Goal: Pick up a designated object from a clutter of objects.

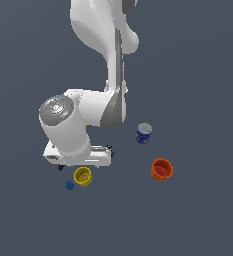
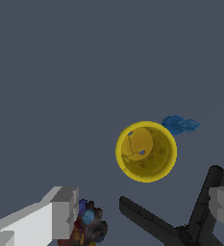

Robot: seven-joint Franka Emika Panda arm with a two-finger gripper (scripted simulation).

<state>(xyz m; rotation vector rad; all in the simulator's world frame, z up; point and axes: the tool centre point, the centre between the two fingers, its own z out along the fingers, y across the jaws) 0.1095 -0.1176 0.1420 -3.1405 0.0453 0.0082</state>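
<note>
We see the white Panda arm [image 1: 95, 60] filling the upper and middle part of the exterior view, its wrist and hand bent low over the dark grey floor [image 1: 198, 210]. In the wrist view the gripper [image 2: 142, 211] has its two pale fingers [image 2: 63, 211] set wide apart with nothing pinched between them; the black clamp-like tool [image 2: 176, 216] lies on the floor in the gap between them, its dark limbs spread in a V. In the exterior view the fingers themselves are mostly hidden beneath the hand. Next in size, the orange cup [image 1: 162, 169] stands upright and open-mouthed toward the exterior view's right, well apart from the arm. The blue-and-white can [image 1: 144, 133] stands upright between that cup and the arm's wrist. The yellow cup [image 1: 83, 176], the thing we are after, stands upright on the floor just past the hand's lower edge in the exterior view; in the wrist view the same yellow cup [image 2: 146, 151] shows its open mouth to the camera and sits clear of both fingers, untouched. A small dark red-and-black item [image 2: 89, 223] with a blue spot lies close beside one finger. Smallest, a tiny blue piece [image 1: 69, 185] rests just beside the yellow cup, on the exterior view's left of it.
</note>
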